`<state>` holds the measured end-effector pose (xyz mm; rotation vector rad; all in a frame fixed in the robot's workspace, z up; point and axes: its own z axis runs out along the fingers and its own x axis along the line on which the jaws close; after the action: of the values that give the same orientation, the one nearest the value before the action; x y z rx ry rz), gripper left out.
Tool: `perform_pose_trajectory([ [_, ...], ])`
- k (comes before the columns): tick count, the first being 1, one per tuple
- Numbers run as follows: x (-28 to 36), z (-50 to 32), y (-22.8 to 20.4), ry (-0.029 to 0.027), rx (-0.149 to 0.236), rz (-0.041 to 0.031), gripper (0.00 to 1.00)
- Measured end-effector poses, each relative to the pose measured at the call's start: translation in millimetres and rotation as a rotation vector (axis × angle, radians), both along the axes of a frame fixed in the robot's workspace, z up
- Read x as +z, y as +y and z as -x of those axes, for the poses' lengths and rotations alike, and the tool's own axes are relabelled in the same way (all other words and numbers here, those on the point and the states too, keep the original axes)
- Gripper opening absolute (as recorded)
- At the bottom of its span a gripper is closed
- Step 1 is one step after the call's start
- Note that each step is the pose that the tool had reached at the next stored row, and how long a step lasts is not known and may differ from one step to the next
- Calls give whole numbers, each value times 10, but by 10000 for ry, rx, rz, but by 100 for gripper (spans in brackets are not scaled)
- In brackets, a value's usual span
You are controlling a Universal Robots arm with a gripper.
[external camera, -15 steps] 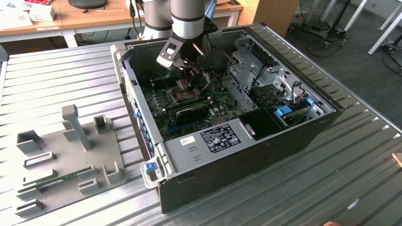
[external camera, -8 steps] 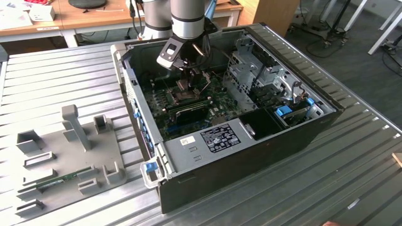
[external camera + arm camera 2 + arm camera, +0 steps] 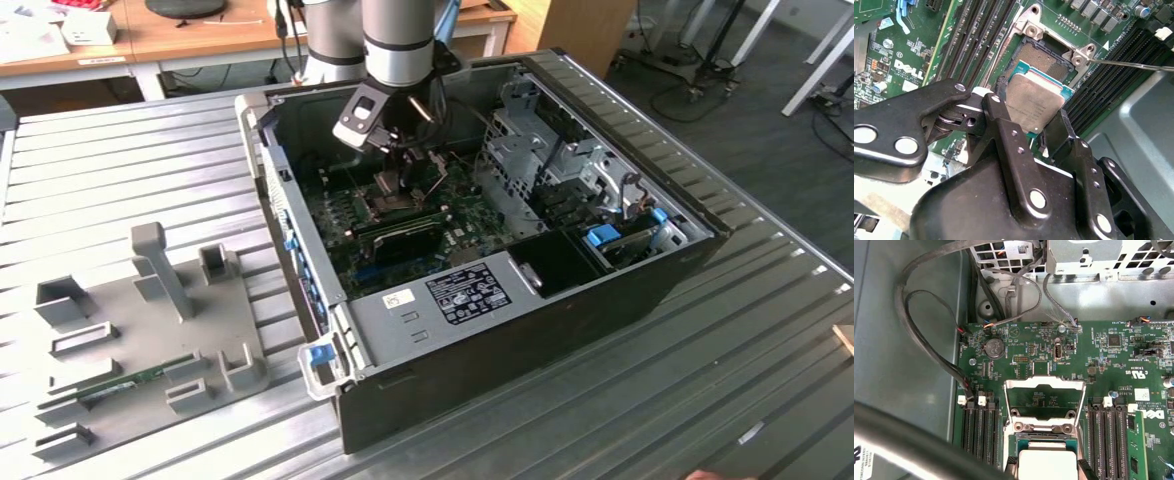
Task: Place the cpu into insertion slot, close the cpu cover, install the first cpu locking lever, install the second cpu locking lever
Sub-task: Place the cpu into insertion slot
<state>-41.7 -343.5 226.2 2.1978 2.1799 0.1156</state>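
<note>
One arm [image 3: 395, 40] reaches down into the open computer case [image 3: 534, 340] on the ribbed metal table [image 3: 134, 160], and its gripper [image 3: 1029, 114] has the cpu [image 3: 1034, 100] pinched between two black fingers [image 3: 1004, 125], one on each of two opposite edges. In the second wrist view the pale chip sits tilted over the near edge of the insertion slot [image 3: 1041, 52]; most of the dark socket bed shows bare beyond it, inside the silvery frame. I cannot tell whether the chip touches the socket or hangs just above it.

In the first wrist view the cpu cover [image 3: 1044, 384] stands swung up and open on its hinge, green board [image 3: 1114, 365] showing through its window, with the chip just in front of it. A thin metal rod [image 3: 1134, 65] juts out from one corner of the frame, away from the socket. Long black memory slots [image 3: 974, 35] flank the socket on both sides. Off at the exterior view's left, a grey fixture plate [image 3: 134, 330] with upright blocks lies on the table, well apart from the case.
</note>
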Motion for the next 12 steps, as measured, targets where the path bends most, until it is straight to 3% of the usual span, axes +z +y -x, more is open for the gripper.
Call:
perform_pose_trajectory([
  [12,-89,51,0,0,0,0,54],
])
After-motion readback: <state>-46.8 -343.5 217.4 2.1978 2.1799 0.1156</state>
